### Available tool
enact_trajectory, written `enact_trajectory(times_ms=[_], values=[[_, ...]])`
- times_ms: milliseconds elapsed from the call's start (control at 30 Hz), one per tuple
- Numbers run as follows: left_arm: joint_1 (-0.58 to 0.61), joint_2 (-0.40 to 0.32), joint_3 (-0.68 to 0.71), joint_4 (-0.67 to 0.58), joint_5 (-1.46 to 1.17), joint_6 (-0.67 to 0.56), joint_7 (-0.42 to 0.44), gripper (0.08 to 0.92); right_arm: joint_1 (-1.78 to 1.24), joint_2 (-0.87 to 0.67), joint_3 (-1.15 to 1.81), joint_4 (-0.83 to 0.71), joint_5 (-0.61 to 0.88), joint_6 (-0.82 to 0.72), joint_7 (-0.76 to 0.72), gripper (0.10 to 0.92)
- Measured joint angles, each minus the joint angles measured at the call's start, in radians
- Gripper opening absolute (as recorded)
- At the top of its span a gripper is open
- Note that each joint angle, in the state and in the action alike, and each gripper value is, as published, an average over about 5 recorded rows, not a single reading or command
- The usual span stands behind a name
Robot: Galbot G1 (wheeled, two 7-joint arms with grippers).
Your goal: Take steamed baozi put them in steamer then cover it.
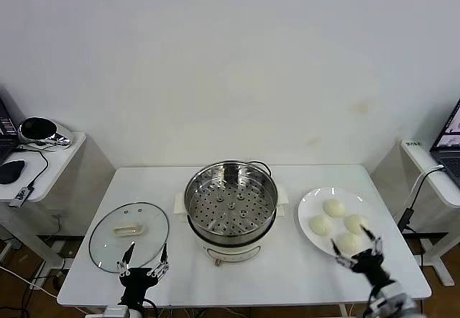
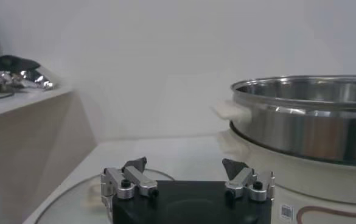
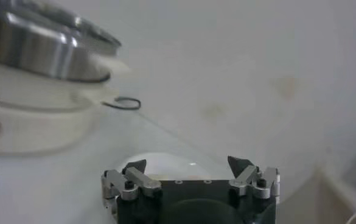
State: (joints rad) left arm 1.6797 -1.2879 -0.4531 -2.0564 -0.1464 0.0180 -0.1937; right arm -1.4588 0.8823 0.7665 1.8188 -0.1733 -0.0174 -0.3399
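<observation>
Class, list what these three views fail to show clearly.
- Baozi: right wrist view, hidden behind the right gripper.
- Cover: left wrist view, cut off by the edge and the left gripper.
- Steamer: right wrist view, blurred, cut off by the edge.

Cover left of steamer; baozi on plate right

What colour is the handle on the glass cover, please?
White: an oblong handle at the centre of the clear cover, best seen in the head view.

Before me: a white rectangular surface carrying a round white plate; a laptop on a side desk to my right.
</observation>
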Motion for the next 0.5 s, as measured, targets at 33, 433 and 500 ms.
enact_trajectory(times_ms=[33, 433, 500], values=[[-0.001, 0.000, 0.000, 0.000, 0.000, -0.001, 0.001, 0.823, 0.016, -0.016, -0.007, -0.008, -0.005, -0.005, -0.015, 0.823], [-0.013, -0.002, -0.006, 0.003, 0.002, -0.035, 0.001, 0.823, 0.515, -0.287, -0.390, -0.230, -0.085, -0.078, -0.402, 0.823], [-0.012, -0.004, -0.010, 0.003, 0.004, -0.036, 0.000, 0.823, 0.614, -0.307, -0.487, -0.271, -0.092, -0.078, -0.460, 0.823]])
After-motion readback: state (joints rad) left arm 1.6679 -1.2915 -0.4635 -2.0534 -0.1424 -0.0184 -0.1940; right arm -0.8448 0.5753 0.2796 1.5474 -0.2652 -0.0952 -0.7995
